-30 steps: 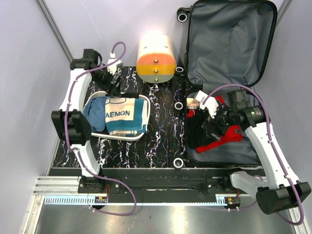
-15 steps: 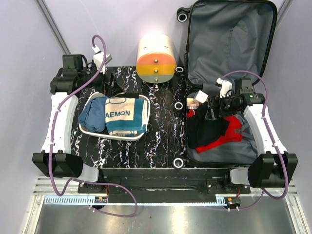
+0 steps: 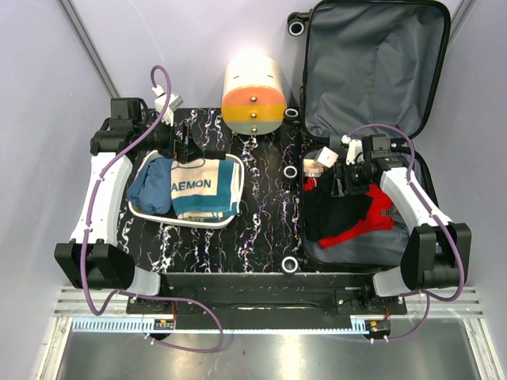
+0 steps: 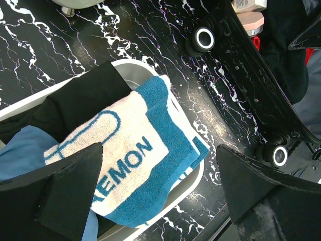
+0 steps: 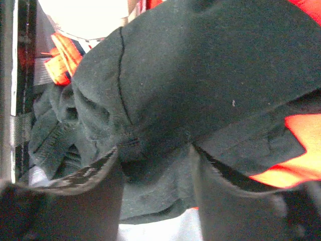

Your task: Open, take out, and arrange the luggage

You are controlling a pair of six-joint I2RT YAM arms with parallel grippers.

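With the luggage [image 3: 372,71] lying open along the table's right edge and a towel [image 3: 206,186] already in the white tray [image 3: 142,212] near the left edge under the left gripper's [image 4: 159,150] wide jaws, the black-and-red clothes [image 3: 341,214] under the right gripper's [image 5: 153,160] parted jaws are yet to come out.

Open luggage [image 3: 372,71], clothes inside

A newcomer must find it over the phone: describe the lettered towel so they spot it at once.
On the black marbled table, left of the open luggage, sits a white tray. The towel lies folded on top inside it. It alone is cream with teal-blue bands and the letters AEMON; the cloth beside it is plain blue.
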